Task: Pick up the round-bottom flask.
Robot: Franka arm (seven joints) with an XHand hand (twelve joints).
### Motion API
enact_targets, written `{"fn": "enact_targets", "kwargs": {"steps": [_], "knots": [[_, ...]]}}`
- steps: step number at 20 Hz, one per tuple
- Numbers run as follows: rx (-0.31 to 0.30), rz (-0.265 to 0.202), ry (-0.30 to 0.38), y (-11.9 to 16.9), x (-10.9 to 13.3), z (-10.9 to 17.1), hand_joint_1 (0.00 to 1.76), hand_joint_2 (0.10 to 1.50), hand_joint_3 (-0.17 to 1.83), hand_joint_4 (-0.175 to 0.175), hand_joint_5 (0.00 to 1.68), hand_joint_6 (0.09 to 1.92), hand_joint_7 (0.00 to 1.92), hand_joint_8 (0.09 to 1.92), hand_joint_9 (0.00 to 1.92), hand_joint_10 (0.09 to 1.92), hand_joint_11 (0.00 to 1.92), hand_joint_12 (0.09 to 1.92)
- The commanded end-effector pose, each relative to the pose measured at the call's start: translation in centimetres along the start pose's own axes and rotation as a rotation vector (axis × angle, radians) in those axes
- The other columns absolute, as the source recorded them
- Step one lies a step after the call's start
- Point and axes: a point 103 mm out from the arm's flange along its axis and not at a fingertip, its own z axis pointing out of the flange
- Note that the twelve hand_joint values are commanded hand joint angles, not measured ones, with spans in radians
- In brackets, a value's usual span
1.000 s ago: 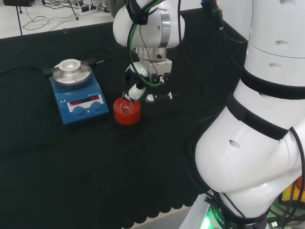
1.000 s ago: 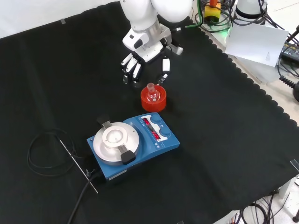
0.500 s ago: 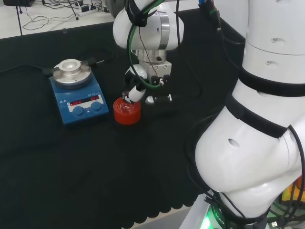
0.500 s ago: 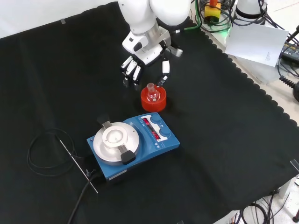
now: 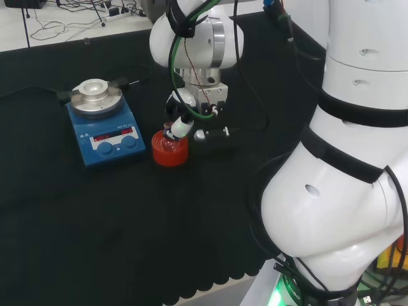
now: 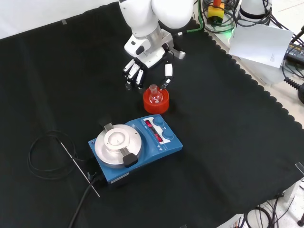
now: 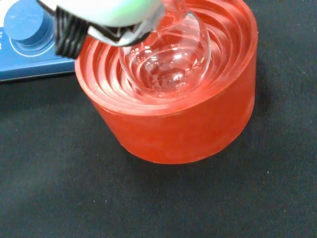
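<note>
A clear round-bottom flask (image 6: 154, 94) sits upright in a red ribbed ring stand (image 6: 156, 101) on the black cloth, its neck pointing up. In the wrist view the flask's bulb (image 7: 166, 64) rests in the stand (image 7: 173, 129). The hand (image 6: 145, 66) hovers just behind and above the flask, fingers (image 6: 134, 76) straight on one side and the thumb (image 6: 167, 72) on the other, apart from the neck. In the head view the hand (image 5: 191, 108) reaches down to the stand (image 5: 169, 149), a fingertip (image 5: 179, 127) close to the flask's neck.
A blue hotplate stirrer (image 6: 135, 147) with a round metal top stands just in front of the stand in the front view, to its left in the head view (image 5: 102, 124). A black cable coil and a thin rod (image 6: 78, 168) lie at the front view's left.
The hand has come down and a little closer to the flask's neck. The flask and stand have not moved.
</note>
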Motion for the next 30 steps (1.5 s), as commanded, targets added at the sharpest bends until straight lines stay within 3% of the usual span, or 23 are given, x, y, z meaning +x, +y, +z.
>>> {"fn": "enact_targets", "kwargs": {"steps": [1, 14, 24, 26, 27, 30], "knots": [[0.003, -0.005, 0.001, 0.1, -0.1, 0.2, 0.95, 0.58, 0.71, -0.055, 0.8, 0.7, 0.26, 0.65, 0.48, 0.65, 0.16, 1.39], [0.007, -0.016, 0.002, 0.2, 0.0, 0.5, 0.95, 0.58, 0.7, -0.066, 0.85, 0.73, 0.27, 0.65, 0.49, 0.65, 0.18, 1.39], [-0.003, -0.025, -0.014, 0.5, 0.5, 0.2, 0.96, 0.62, 0.69, -0.091, 0.99, 0.74, 0.3, 0.66, 0.53, 0.65, 0.2, 1.38], [-0.011, -0.02, -0.034, 0.6, 0.7, 0.2, 1.03, 0.76, 0.51, 0.082, 1.08, 0.8, 0.31, 0.67, 0.54, 0.64, 0.21, 1.38], [-0.014, -0.016, -0.046, 0.6, 0.8, 0.1, 1.06, 0.79, 0.47, 0.114, 1.12, 0.8, 0.32, 0.66, 0.55, 0.64, 0.23, 1.38], [-0.013, -0.006, -0.064, 0.6, 0.9, -0.2, 1.11, 0.72, 0.61, 0.096, 1.17, 0.82, 0.37, 0.65, 0.61, 0.6, 0.28, 1.36]]}}
